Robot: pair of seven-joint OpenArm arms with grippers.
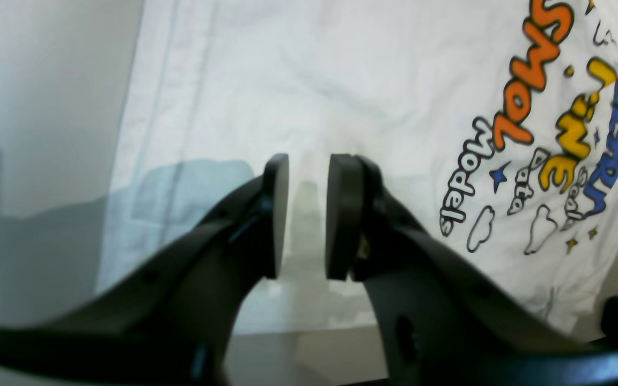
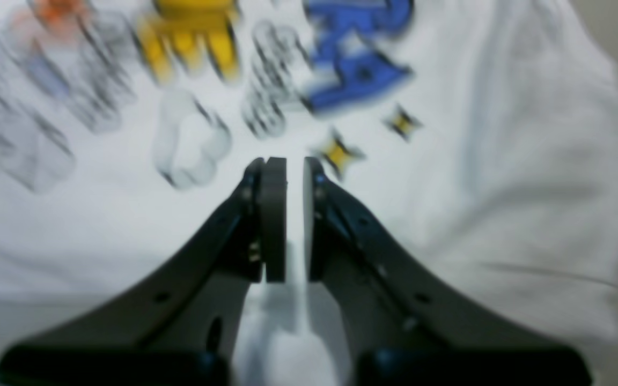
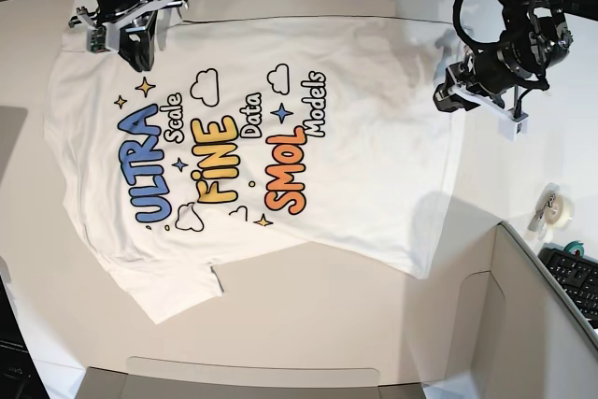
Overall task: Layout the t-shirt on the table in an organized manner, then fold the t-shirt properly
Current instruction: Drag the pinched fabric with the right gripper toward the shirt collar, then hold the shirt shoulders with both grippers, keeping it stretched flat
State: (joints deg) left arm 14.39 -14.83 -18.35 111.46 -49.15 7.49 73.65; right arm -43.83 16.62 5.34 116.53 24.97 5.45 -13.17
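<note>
The white t-shirt [image 3: 374, 165] lies spread flat and print-up on the white table [image 3: 327, 315], neck end to the left and hem to the right. My left gripper [image 3: 443, 97] hovers at the hem's far right corner. In the left wrist view its jaws [image 1: 308, 163] stand a little apart with nothing between them, over plain cloth [image 1: 287, 80] beside the print. My right gripper [image 3: 140, 51] is at the shirt's far left corner. In the right wrist view it [image 2: 294, 161] is nearly closed, with nothing between its fingers.
A grey box-like panel [image 3: 491, 324] stands at the front right, with a keyboard [image 3: 575, 277] behind it. A small tape roll [image 3: 551, 206] lies right of the shirt. Another grey panel [image 3: 252, 376] runs along the front edge.
</note>
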